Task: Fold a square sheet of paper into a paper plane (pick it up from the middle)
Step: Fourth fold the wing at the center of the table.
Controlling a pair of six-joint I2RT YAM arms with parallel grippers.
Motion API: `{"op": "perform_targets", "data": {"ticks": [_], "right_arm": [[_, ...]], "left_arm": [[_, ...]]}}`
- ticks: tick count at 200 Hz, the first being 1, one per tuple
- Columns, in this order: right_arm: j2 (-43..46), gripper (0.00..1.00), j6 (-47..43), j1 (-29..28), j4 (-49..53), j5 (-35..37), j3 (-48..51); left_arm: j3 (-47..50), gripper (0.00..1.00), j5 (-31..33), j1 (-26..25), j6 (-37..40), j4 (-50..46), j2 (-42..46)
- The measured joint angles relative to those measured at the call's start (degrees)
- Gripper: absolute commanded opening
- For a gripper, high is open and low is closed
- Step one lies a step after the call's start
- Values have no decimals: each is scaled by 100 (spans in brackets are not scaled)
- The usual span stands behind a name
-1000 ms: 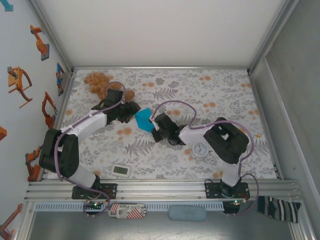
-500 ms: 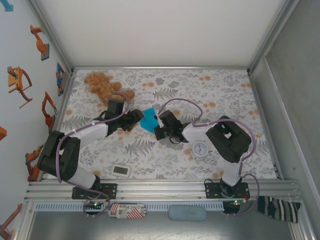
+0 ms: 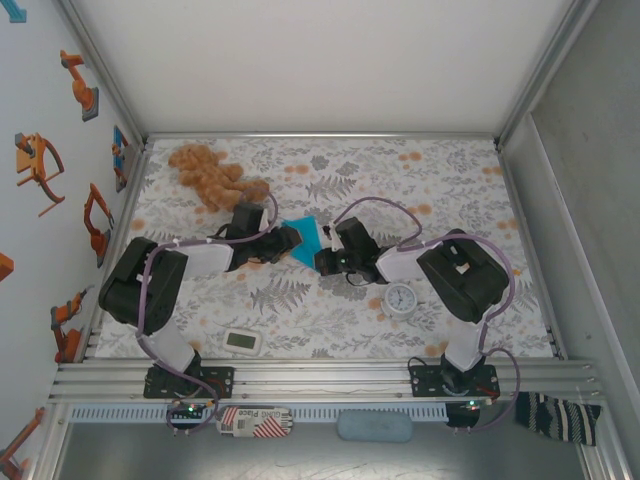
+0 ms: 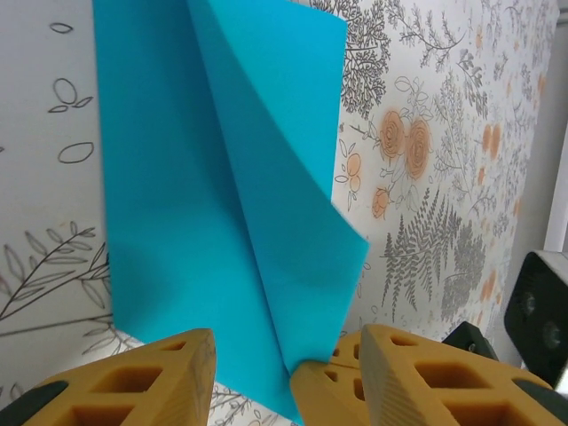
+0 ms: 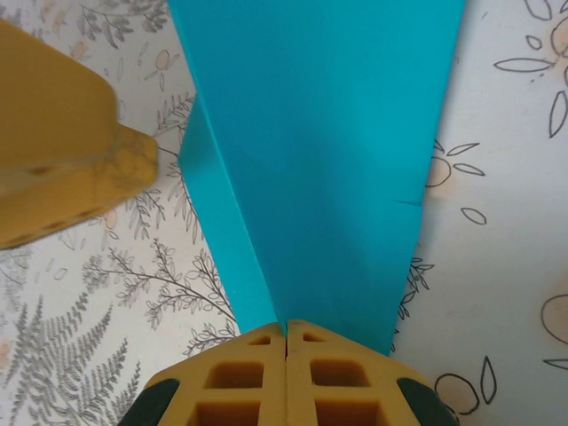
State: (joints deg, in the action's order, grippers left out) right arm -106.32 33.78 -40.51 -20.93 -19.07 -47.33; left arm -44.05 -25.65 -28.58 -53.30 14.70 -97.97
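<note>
Far left and towards the back, on the table under its grey-and-orange floral cloth (image 3: 450, 180), we note a brown plush teddy bear (image 3: 205, 172) lying well apart from the work. A small white rectangular gadget (image 3: 243, 342) sits near the front edge, to the left. The left gripper (image 3: 288, 240) reaches in low towards mid-table. From its wrist we see its jaws (image 4: 275, 355) standing apart, with the turquoise-blue paper sheet (image 4: 222, 204) rising out of the gap. The folded part touches neither finger, and nothing is pinched. The turquoise-blue paper sheet (image 3: 305, 235) is at mid-table between the two grippers. It is partly folded, with one flap lifted off the cloth along a diagonal crease. Just right of it, the right gripper (image 3: 322, 258) has its jaws (image 5: 286, 342) pressed together on the paper's narrow end (image 5: 319, 160). A finger of the left gripper (image 5: 62, 169) is near the sheet's left edge there. A small round white clock (image 3: 401, 298) lies further right, near the right arm.
</note>
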Motion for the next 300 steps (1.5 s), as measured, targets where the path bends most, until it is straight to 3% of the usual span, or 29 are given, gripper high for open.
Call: {"op": "perform_targets", "data": {"ticks": [61,168,209,266,300], "right_arm": [[4,2,315,168,-317,-413,37],[0,2,378,214,-468,-522,142],[-39,2,380,214,-481,-535,149],[-103,2,378,221,-520,-538,153],[-105,2,378,221,-553,-538,153]], "left_arm": [[-87,47,-212,-17,79,295,-289],[-476,48,-269,-33,562,151,-557],[-457,51,-264,-33,640,175,-590],[-251,65,-330,-33,789,557,-605],[-186,65,-385,-33,874,682,-581]]}}
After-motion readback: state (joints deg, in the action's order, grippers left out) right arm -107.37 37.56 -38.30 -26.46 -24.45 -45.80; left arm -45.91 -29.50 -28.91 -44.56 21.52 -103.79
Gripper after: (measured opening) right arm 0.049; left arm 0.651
